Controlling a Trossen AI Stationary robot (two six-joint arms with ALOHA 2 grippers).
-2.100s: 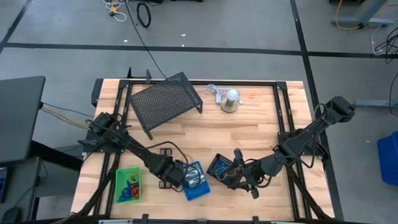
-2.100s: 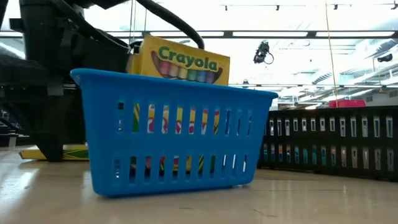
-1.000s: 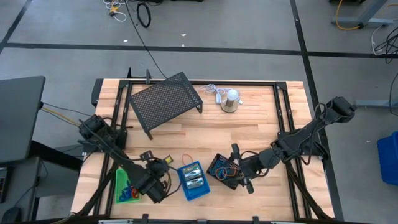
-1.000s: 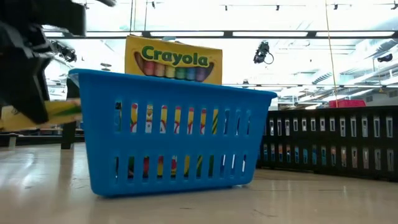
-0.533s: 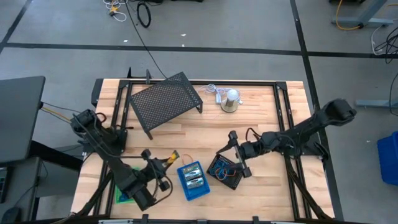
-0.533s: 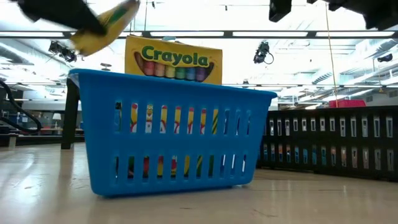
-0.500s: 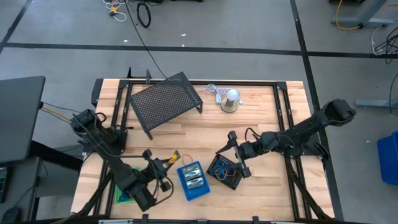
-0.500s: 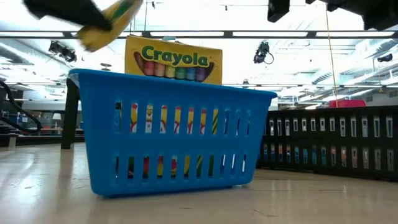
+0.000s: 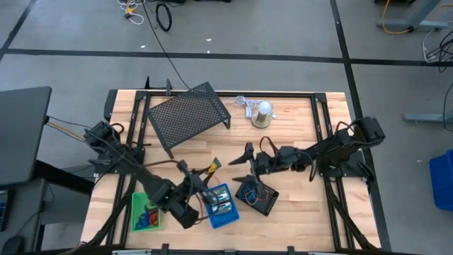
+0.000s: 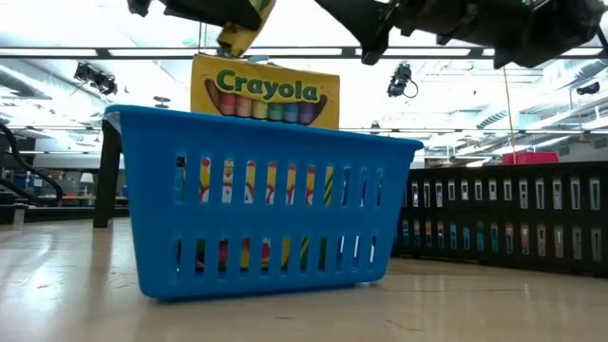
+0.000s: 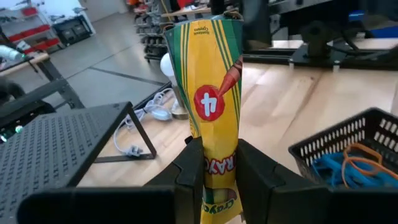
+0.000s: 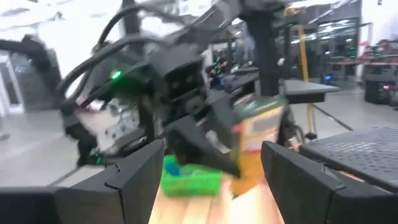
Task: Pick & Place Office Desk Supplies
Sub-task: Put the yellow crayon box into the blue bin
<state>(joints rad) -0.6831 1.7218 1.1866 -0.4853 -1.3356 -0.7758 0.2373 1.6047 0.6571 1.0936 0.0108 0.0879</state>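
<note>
From above, a crayon box (image 9: 211,167) is held clamped in the left gripper (image 9: 204,177) just above the blue tray (image 9: 221,205), while the right gripper (image 9: 248,157), spread wide and empty, hangs close by; a collision could result. At table height, an upright box (image 10: 266,90) already stands in the tray, so jamming is possible. In the left wrist view, only the box's lower end is pinched, so it could swing loose.

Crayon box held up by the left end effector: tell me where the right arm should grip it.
Grip the crayon box by its free end, beyond the red "4" circle. The left end effector pinches the other end, so only that half is bare. The open right end effector should probably come from its own side, closing across the box's narrow width.
</note>
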